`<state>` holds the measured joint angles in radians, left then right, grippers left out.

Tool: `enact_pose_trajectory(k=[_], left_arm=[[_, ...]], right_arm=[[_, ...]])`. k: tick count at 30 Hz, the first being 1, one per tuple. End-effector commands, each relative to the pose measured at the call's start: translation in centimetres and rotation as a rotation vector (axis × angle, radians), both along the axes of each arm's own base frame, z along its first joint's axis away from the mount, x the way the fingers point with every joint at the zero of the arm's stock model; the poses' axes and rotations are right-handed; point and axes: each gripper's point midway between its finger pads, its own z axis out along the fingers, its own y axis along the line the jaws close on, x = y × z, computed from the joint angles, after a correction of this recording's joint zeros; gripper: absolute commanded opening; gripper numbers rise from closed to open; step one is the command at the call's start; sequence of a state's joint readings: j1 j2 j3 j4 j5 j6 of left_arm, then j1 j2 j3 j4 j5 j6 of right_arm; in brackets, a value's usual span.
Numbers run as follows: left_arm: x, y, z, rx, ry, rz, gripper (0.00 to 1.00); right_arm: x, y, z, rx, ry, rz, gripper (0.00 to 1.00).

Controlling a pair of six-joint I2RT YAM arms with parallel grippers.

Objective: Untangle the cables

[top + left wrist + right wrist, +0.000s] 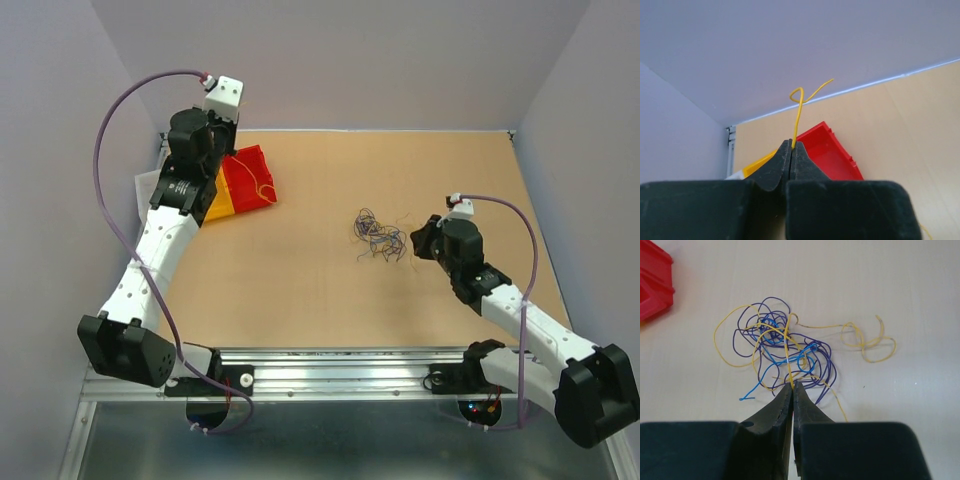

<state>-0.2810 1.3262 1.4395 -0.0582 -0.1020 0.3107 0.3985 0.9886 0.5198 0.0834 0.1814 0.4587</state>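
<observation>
- The tangle (785,350) of blue, purple and yellow cables lies on the table (300,290), right of centre, directly ahead of the right gripper (792,385).
- The right jaws are closed to a hairline. A yellow strand (788,360) enters between the tips and appears pinched.
- Strand axis: it runs straight away from the fingertips into the middle of the tangle, so a pull back along the fingers would act along its length.
- The right arm is much the nearer. It reaches low from its base, wrist pointing left at the tangle in the top view.
- The left gripper (791,146) is closed on a separate yellow wire (798,115), which stands up from the tips and ends in a loop.
- The left arm is raised, wrist above the red bin (250,180) and yellow bin (220,207), well apart from the tangle.
</observation>
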Motion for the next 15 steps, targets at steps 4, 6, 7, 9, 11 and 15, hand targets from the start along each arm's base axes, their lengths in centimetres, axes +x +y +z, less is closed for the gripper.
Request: enact_pose_trajectory(k=[4,6,7,9,11,15], left_arm=[[0.5,3.4,0.8,0.080,-0.132,0.009,0.00],[1.0,4.2,0.2,0.105,-0.137,0.027,0.00],[1.2,4.6,0.1,0.106,-0.138,0.036,0.00],[2.2,5.4,-0.3,0.114,-0.131,0.039,0.00],[3.2,5.5,-1.0,0.114,-0.123,0.018,0.00],[5.1,5.5,-2.2,0.106,-0.096,-0.009,0.00]], right_arm=[[1.4,1.3,3.9,0.029,-0.117,0.061,0.07],[1.4,1.4,3.9,0.029,-0.116,0.067,0.07],[1.4,1.4,3.9,0.031,-0.117,0.066,0.07],[1.4,1.6,4.0,0.034,-0.120,0.072,0.07],[1.3,1.7,4.0,0.034,-0.120,0.077,0.07],[1.5,1.8,3.9,0.035,-0.118,0.081,0.07]])
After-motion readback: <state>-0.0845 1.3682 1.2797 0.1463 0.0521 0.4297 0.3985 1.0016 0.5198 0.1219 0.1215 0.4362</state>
